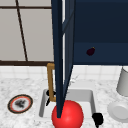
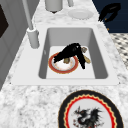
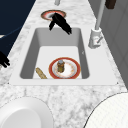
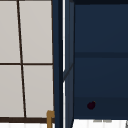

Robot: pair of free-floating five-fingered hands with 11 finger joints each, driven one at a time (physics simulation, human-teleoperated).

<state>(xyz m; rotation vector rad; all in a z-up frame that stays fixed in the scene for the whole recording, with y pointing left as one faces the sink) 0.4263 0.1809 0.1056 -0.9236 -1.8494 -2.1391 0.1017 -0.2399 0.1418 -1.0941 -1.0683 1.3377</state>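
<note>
The left hand (image 2: 71,51) is positioned above the sink (image 2: 100,60), fingers relaxed and holding nothing; the plate (image 2: 62,65) lies further to the right.

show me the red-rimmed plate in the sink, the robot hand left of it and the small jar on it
round red-rimmed plate (image 3: 72,72): right side view, on its right rim.
black left robot hand (image 2: 68,51): left side view, on the palm.
small brown jar (image 3: 60,66): right side view, on its side wall.
</note>
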